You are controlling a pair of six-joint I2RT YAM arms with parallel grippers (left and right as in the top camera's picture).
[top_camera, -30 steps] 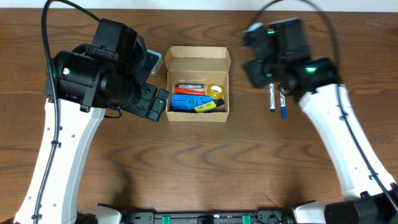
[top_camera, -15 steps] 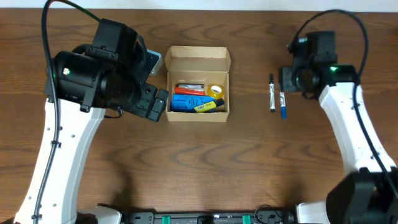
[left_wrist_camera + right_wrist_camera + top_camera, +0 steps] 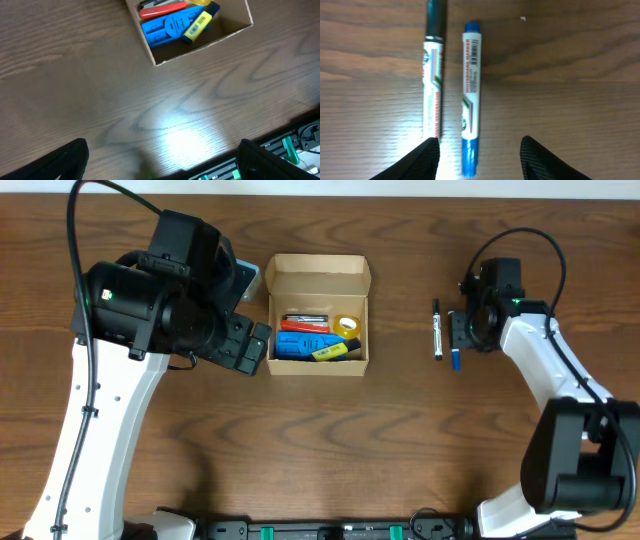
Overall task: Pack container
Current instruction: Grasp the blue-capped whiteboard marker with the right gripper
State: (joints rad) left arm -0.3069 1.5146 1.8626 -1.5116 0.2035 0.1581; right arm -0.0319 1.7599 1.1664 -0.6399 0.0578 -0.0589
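Note:
The tan cardboard container (image 3: 318, 275) stands open at the table's middle back, holding a blue item (image 3: 300, 345), a red pen (image 3: 305, 326), a yellow highlighter (image 3: 335, 352) and a yellow tape roll (image 3: 347, 326); it also shows in the left wrist view (image 3: 235, 27). My left gripper (image 3: 160, 172) is open and empty, just left of the box. Two whiteboard markers lie side by side to the right: a black-capped one (image 3: 437, 330) (image 3: 433, 75) and a blue-capped one (image 3: 455, 352) (image 3: 471, 95). My right gripper (image 3: 479, 165) is open, low over the blue marker, one finger (image 3: 422, 160) on either side of it.
A grey object (image 3: 250, 278) sits behind the box's left wall, partly hidden by my left arm. The table's front rail with green parts (image 3: 292, 147) shows at the near edge.
My right arm has come down to the two markers, and its gripper now sits low over the blue marker. The left arm has not moved.

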